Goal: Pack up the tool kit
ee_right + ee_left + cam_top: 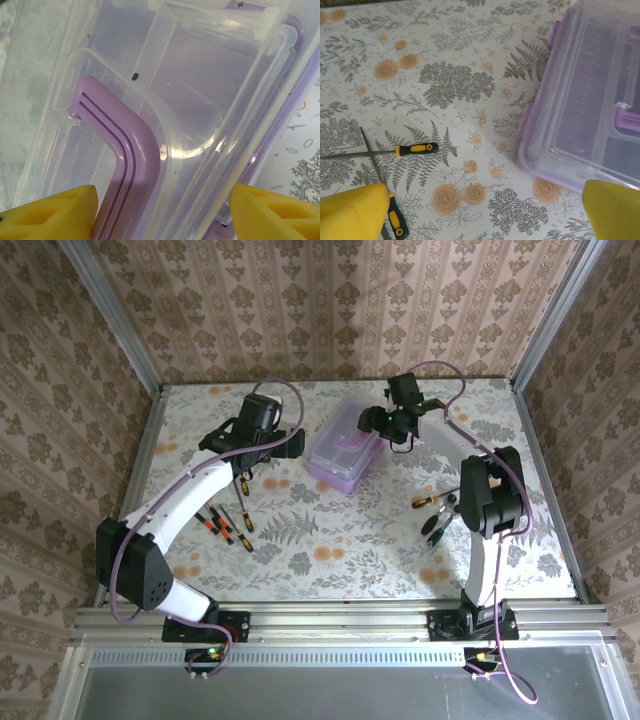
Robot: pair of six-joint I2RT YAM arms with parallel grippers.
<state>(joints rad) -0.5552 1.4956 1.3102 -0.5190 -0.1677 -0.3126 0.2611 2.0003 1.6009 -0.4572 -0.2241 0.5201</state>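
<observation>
The tool kit's purple box (345,448) stands shut in the middle of the table, its clear lid (200,75) on and its purple handle (135,150) lying flat. My right gripper (385,422) hangs over the box's right side. It (162,210) is open, one yellow finger beside the handle and the other at the lid's outer rim; I cannot tell whether they touch. My left gripper (292,445) hovers wide open and empty (485,215) just left of the box (590,110). Several orange-and-black screwdrivers (225,525) lie loose on the left; two show near the left finger (415,148).
A few more small tools (437,512) lie on the table beside the right arm's elbow. Patterned walls and metal rails close in the flowered table (330,550) on three sides. Open tabletop lies in front of the box.
</observation>
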